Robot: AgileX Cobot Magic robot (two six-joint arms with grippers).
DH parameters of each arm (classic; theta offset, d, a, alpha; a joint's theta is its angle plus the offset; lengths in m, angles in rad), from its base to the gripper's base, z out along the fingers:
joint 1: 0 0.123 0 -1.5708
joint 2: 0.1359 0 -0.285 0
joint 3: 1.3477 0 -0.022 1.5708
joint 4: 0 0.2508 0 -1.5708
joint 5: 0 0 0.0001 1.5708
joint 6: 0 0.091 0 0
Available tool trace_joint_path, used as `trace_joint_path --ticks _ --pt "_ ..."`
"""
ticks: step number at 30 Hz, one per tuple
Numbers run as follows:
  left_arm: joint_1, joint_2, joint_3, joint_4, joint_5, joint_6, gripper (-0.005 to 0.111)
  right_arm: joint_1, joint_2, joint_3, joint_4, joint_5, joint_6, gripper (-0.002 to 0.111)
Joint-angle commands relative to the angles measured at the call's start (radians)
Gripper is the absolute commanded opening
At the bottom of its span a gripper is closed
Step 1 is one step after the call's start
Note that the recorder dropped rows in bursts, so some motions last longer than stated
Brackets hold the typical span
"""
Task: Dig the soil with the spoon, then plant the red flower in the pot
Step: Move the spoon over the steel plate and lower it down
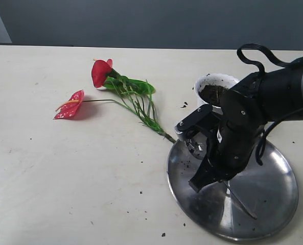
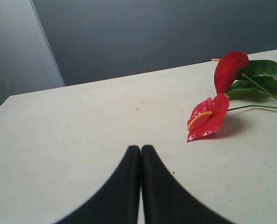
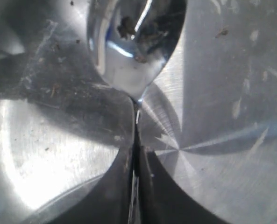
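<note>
My end effector (image 3: 136,154) is pinched tight on the thin neck of the spoon (image 3: 133,51). Its shiny bowl fills the upper middle of the frame, flecked with dark soil (image 3: 143,30), over the scratched steel plate (image 3: 222,116).

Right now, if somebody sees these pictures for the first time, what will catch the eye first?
Probably the red flower, lying flat on the pale table, apart from everything else. Next, the right gripper low over the steel plate, shut on the spoon. Behind the plate stands the pot with dark soil.
</note>
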Motion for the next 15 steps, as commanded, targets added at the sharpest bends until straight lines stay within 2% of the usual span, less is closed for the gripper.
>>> trace_joint_path --ticks 1,15 --pt "-0.002 0.005 -0.003 -0.005 -0.007 -0.005 0.002 -0.006 -0.01 0.004 0.009 -0.011 0.005 -0.001" --pt "-0.002 0.005 -0.003 -0.005 -0.007 -0.005 0.002 -0.006 -0.01 0.004 0.012 0.011 0.027 -0.001"
